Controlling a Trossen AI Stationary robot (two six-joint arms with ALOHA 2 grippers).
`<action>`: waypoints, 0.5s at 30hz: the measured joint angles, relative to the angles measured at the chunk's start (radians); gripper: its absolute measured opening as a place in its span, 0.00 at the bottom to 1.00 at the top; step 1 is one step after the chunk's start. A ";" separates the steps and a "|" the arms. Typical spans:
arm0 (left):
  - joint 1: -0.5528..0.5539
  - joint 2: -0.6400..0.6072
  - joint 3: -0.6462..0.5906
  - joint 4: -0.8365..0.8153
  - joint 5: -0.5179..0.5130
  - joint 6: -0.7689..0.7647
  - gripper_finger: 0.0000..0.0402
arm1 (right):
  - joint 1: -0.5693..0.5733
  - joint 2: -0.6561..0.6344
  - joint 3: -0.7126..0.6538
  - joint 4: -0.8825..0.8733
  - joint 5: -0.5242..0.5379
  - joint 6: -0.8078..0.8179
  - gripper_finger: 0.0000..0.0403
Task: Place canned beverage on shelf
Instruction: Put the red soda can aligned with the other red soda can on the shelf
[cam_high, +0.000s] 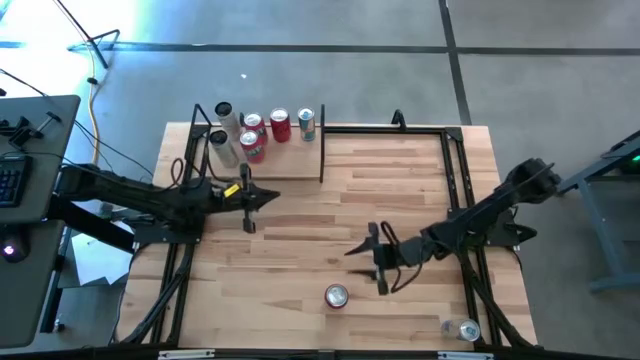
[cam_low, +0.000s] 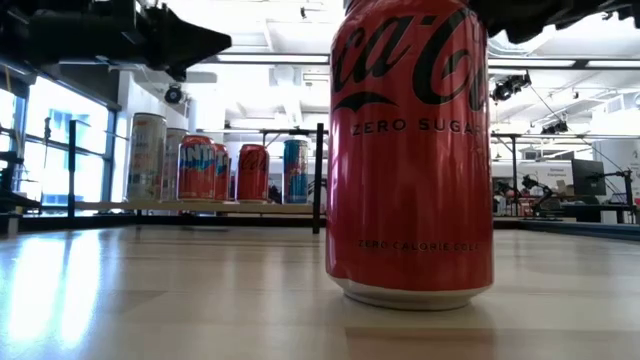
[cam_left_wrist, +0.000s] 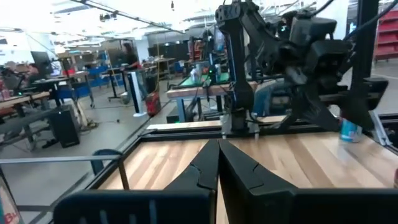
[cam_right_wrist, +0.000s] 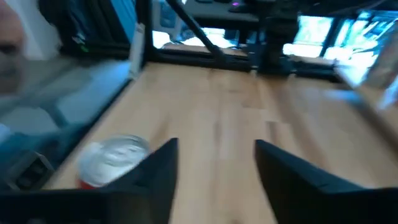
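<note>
- While its dark fingers stand parted and empty, the right gripper (cam_high: 380, 262) hangs just beside the red cylindrical aluminium drink can (cam_high: 336, 296), which stands upright toward seven o'clock of it on the slatted wooden counter (cam_high: 400, 180).
- Judged rigid but thin-walled, smooth and tippable; grip mid-body, squarely, without crushing.
- Left gripper (cam_high: 250, 205), fingers shut, waits near the pale-wood shelf (cam_high: 290, 160) at eleven o'clock.
</note>
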 joint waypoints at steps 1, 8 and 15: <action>-0.005 -0.003 -0.003 0.000 0.000 -0.003 0.00 | 0.011 0.022 0.005 0.021 -0.001 0.034 0.53; -0.037 -0.010 -0.011 -0.008 0.000 -0.006 0.00 | 0.080 0.176 0.160 -0.003 -0.001 0.084 0.82; -0.060 -0.009 -0.011 -0.045 0.000 -0.006 0.00 | 0.117 0.320 0.368 -0.253 -0.002 0.050 0.83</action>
